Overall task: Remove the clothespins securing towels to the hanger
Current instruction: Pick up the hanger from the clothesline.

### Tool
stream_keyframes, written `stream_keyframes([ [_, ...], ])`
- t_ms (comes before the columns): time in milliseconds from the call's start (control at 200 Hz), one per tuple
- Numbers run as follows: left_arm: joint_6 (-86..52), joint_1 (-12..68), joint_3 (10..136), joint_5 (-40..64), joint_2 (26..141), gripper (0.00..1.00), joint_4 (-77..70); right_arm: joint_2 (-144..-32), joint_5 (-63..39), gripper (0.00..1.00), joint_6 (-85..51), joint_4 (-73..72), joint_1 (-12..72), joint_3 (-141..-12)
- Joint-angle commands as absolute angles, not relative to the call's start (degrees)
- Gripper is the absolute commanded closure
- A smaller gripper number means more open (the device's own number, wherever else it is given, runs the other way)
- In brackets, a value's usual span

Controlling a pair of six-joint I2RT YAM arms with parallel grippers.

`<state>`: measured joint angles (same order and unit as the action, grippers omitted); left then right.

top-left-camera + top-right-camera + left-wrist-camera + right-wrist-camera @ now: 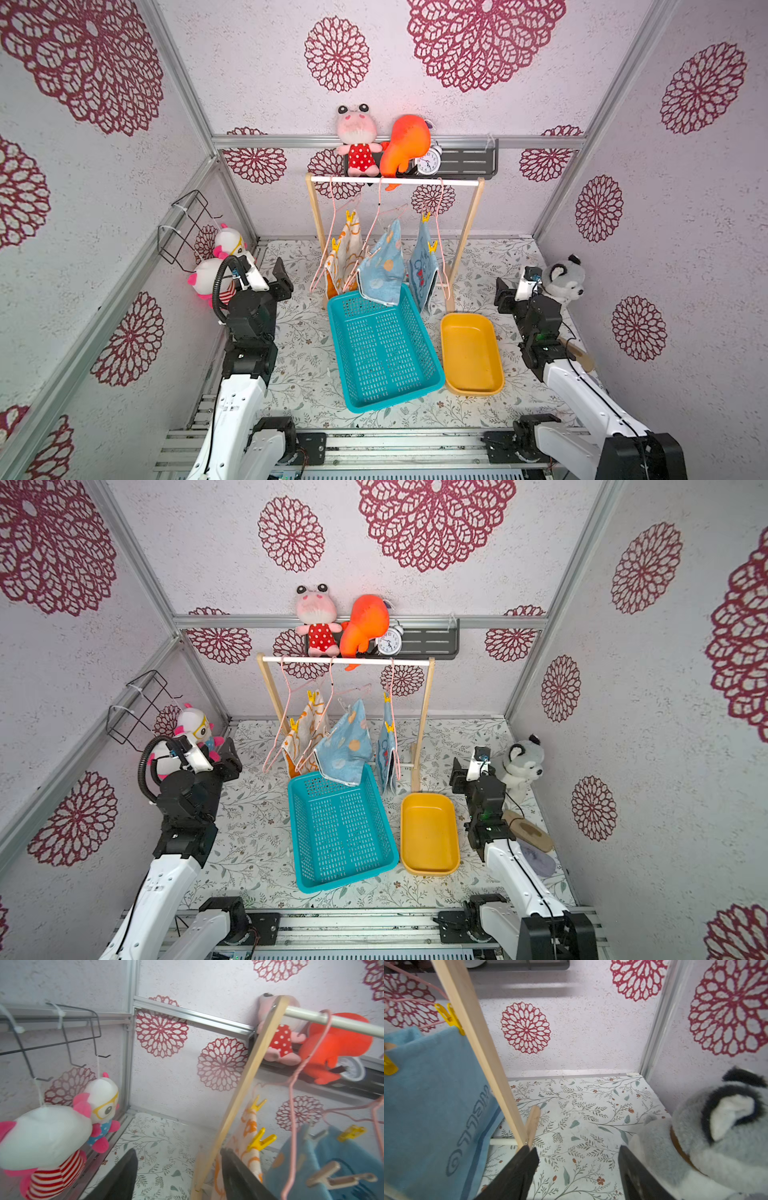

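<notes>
In both top views the wooden rack [395, 180] stands at the 12 o'clock edge of the table [299, 374]. Three towels hang under its rail: the flowered towel [347, 253], the dotted towel [384, 266] and the cartoon towel [422, 266]. Yellow clothespins [351, 216] are clipped on. Two pinch the flowered towel's upper edge and two [387, 697] pinch the cartoon towel's. The teal basket [337, 340] sits at the table's centre, its far end under the dotted towel, with the yellow tub [498, 365] just beside it at 3 o'clock. The left end effector [282, 276] hangs at 9 o'clock of the towels, well apart from them. The right end effector [503, 293] hangs at 3 o'clock, outside the rack's post.

In the left wrist view the left end effector [178, 1169] has its fingers [124, 1174] spread, with nothing between them. Near one finger are the rack's post and the flowered towel [249, 1147], which carries two yellow clothespins [261, 1141]. A beige clothespin [332, 1176] grips the dotted towel [301, 1157] on a pink hanger [292, 1109].

In the right wrist view the right end effector [579, 1167] is also spread and empty. The husky plush [716, 1126] sits close to one finger [637, 1176]. Beyond the rack's post [477, 1043] hangs the cartoon towel [436, 1095], with a yellow clothespin [450, 1018] on its upper corner.
</notes>
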<state>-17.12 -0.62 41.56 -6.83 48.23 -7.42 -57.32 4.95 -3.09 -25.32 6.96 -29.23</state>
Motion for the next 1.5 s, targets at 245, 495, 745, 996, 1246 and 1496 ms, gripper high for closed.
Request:
stream_keyframes([
  [245,-17.14,1.38,55.15,17.19,55.61,0.38,5.86,-52.91,-0.47,0.34,-5.1,-15.48,9.07,-33.9],
  [495,-10.64,6.65,64.67,17.85,64.67,0.4,10.64,-52.53,-0.76,0.35,-4.83,-12.33,10.08,-35.86],
  [745,-9.05,7.47,73.0,16.57,73.19,0.49,11.17,-51.5,-0.75,0.36,-5.06,-12.44,10.54,-35.97],
  [996,-8.96,8.82,78.34,12.15,79.18,0.5,9.37,-51.6,-0.71,0.36,-5.47,-12.65,10.89,-35.86],
  [1246,-8.37,11.44,82.25,8.3,84.25,0.52,7.12,-50.89,0.05,0.36,-5.84,-13.26,11.16,-35.08],
  [1496,-8.48,12.76,85.34,-0.87,88.74,0.56,4.16,-50.1,0.53,0.36,-5.84,-13.37,11.21,-34.41],
])
